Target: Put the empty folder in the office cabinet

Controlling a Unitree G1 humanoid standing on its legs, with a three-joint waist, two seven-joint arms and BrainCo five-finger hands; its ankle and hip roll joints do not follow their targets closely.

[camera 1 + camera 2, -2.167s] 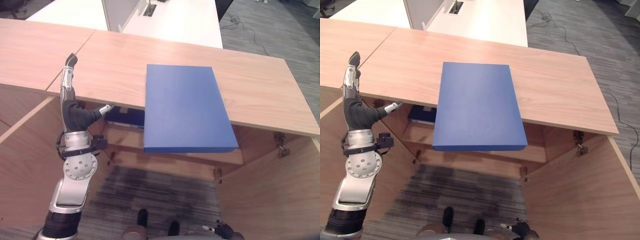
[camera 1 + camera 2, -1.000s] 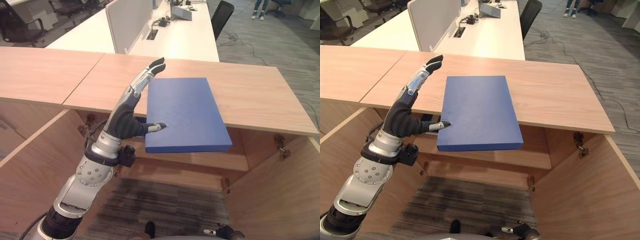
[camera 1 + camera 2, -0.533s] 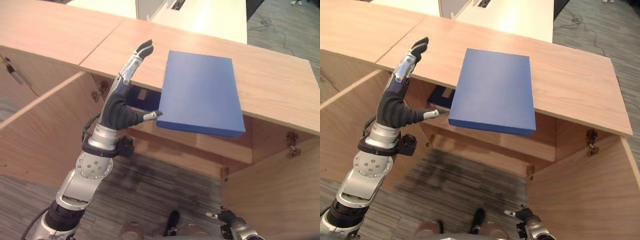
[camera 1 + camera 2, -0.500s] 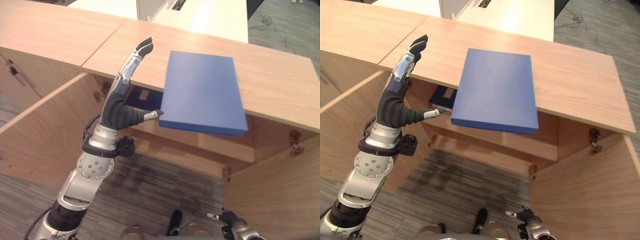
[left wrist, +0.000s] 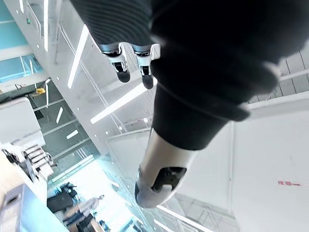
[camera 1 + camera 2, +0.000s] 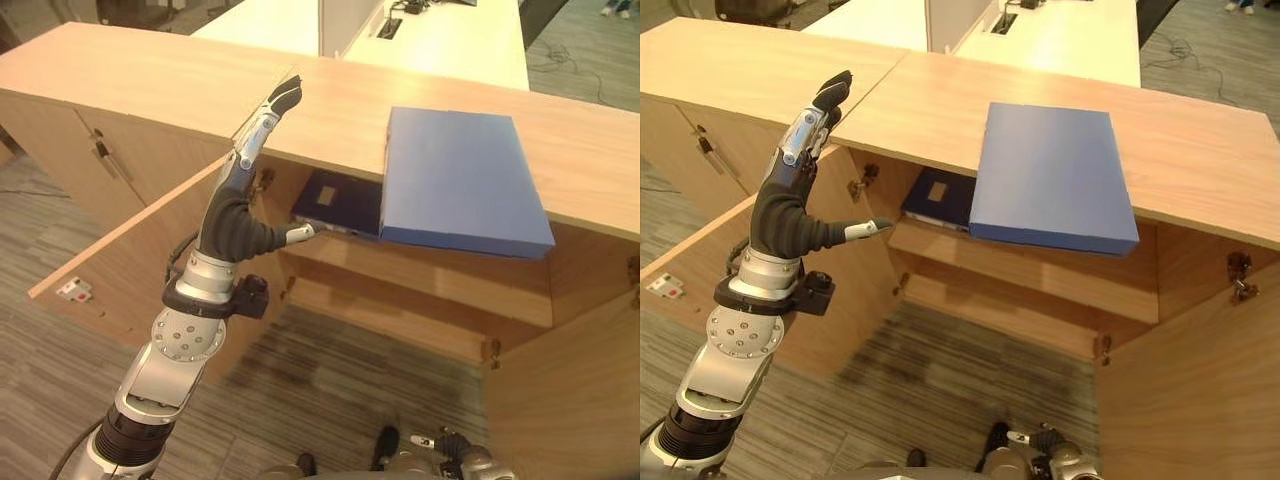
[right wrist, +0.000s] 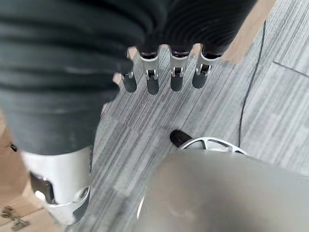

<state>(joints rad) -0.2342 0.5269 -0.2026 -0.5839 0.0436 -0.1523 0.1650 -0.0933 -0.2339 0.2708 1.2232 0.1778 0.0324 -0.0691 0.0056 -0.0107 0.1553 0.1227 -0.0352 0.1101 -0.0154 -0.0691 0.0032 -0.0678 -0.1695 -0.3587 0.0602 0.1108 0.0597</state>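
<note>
Left hand (image 6: pixel 235 215) raised before the open cabinet door (image 6: pixel 140 245), fingers straight and thumb extended, holding nothing. To its right, a dark folder (image 6: pixel 338 201) lies on the upper shelf (image 6: pixel 420 262) inside the cabinet, while the blue folder (image 6: pixel 455 180) rests on the cabinet top (image 6: pixel 330 100) (near edge overhanging the opening). Right hand (image 7: pixel 159 72) hangs low over the carpet (image 7: pixel 270 96), fingers relaxed and empty.

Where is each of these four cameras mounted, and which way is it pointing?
Left eye: on the head, looking down at the blue folder on the cabinet top; raised left hand shows.
Right eye: same scene, shifted slightly sideways.
Left wrist: on that arm, facing the ceiling past its straight fingers.
Right wrist: faces the carpet; right hand relaxed.
</note>
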